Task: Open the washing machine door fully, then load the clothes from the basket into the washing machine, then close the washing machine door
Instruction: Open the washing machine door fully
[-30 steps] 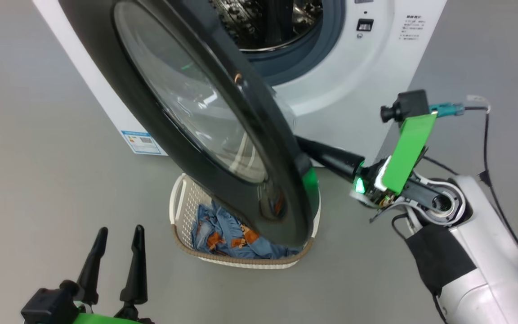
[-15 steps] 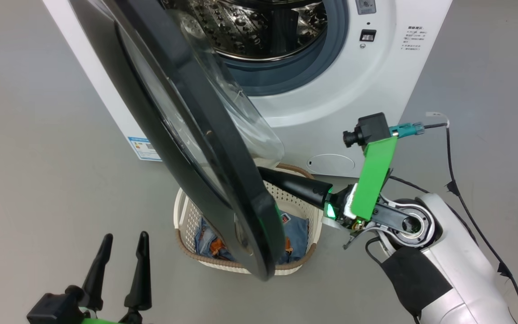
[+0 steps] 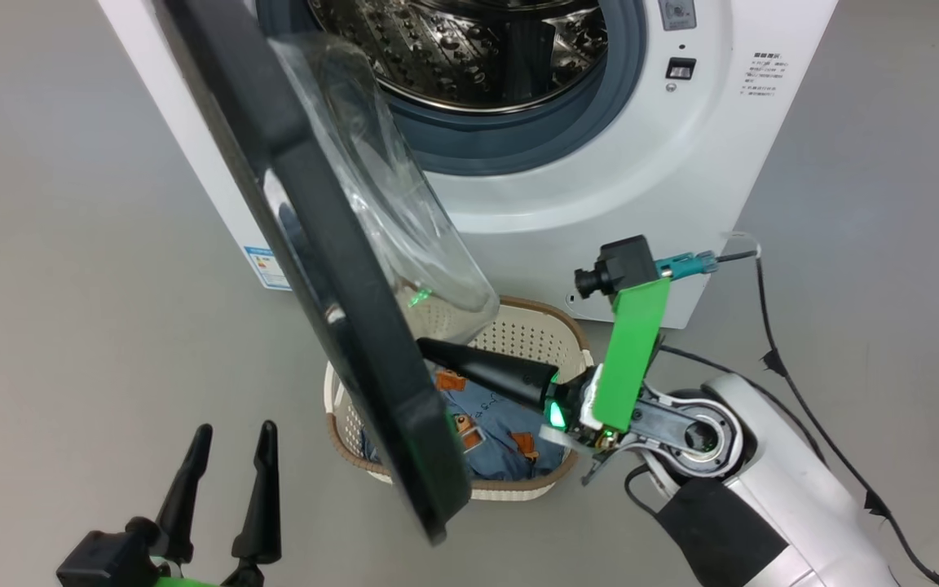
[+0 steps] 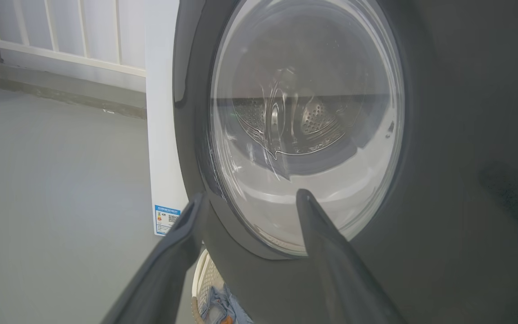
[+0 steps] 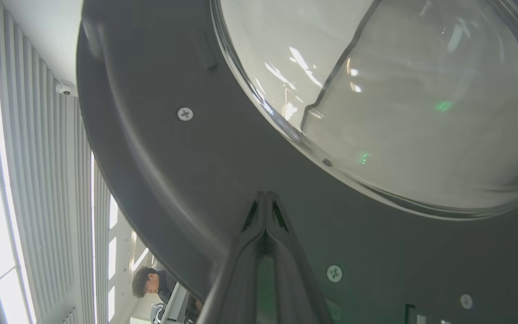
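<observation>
The white washing machine [image 3: 600, 187] stands at the top with its steel drum [image 3: 478, 49] exposed. Its door [image 3: 315, 244] is swung out to the left and seen almost edge-on, the glass bowl [image 3: 388, 196] facing the drum. My right gripper [image 3: 429, 349] is shut, its tips pressed against the door's inner face [image 5: 187, 180], holding nothing. Below it sits the cream basket [image 3: 551, 314] with the blue printed clothes [image 3: 502, 424] inside. My left gripper [image 3: 236, 432] is open at the lower left, facing the door's outer side [image 4: 443, 135], apart from it.
A blue label sticker [image 3: 262, 267] marks the machine's lower left corner. A black cable [image 3: 795, 408] trails over the grey floor at the right. A person [image 5: 149, 283] shows past the door's edge in the right wrist view. A white railing [image 4: 61, 40] lines the far wall.
The door has swung further open to the left, with my shut right gripper following against its inner face. More of the basket and clothes is uncovered. The left gripper stays open.
</observation>
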